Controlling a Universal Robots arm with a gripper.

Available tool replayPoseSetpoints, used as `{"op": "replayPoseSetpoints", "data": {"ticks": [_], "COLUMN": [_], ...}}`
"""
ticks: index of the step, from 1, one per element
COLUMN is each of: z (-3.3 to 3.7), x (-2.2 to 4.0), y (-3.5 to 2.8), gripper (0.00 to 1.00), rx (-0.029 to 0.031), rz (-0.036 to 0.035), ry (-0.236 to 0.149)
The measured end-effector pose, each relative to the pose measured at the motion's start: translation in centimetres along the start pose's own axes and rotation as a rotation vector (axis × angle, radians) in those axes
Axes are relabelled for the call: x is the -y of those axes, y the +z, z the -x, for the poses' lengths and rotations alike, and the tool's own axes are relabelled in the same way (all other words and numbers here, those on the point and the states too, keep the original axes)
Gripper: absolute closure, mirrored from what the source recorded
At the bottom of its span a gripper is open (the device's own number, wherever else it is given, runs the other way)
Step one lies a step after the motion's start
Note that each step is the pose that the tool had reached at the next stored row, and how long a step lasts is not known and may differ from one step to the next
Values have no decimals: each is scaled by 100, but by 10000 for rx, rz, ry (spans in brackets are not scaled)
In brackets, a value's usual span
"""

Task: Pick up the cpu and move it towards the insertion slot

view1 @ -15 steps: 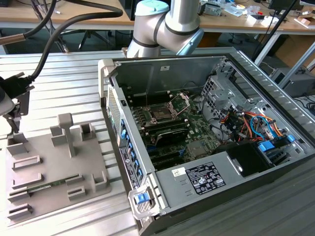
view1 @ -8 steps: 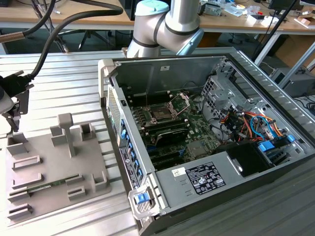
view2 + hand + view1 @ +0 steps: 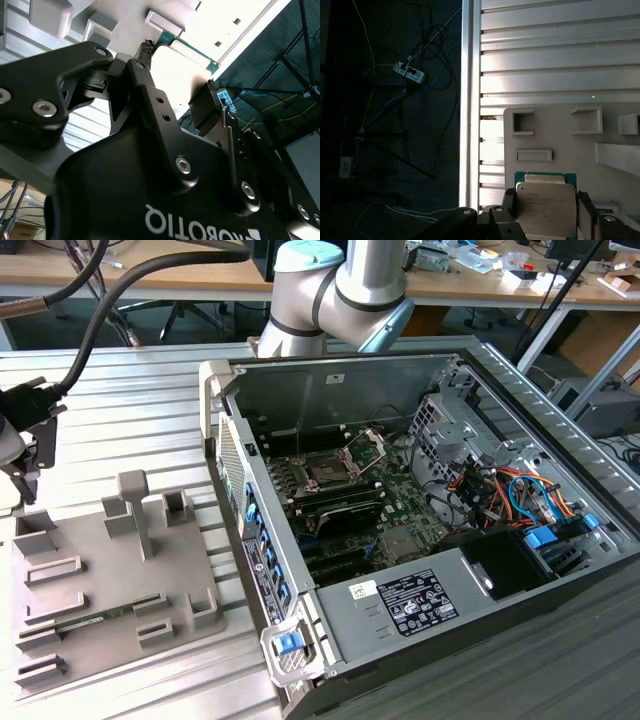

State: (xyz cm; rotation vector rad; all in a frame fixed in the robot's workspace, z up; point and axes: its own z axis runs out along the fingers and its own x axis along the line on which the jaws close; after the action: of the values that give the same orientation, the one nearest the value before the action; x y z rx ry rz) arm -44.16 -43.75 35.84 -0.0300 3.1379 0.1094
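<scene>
Claw is closed down to chip width. Its fingers press on two opposite edges of the cpu, so it has hold of the chip. In the first wrist view the cpu sits metal top up between the fingers, over the near edge of the grey parts tray. In the exterior view the claw is at the far left, above the tray, with the green memory stick lying in a tray groove. The insertion slot is inside the open computer case, bracket flipped up, well apart from the claw. The tray sits on the slatted metal table.
</scene>
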Motion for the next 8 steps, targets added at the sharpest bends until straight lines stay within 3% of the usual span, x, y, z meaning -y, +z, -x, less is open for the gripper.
{"op": "replayPoseSetpoints", "data": {"ticks": [8], "z": [0], "x": [-4], "y": [-58], "gripper": [45], "rx": [1], "rz": [34], "ry": [0]}}
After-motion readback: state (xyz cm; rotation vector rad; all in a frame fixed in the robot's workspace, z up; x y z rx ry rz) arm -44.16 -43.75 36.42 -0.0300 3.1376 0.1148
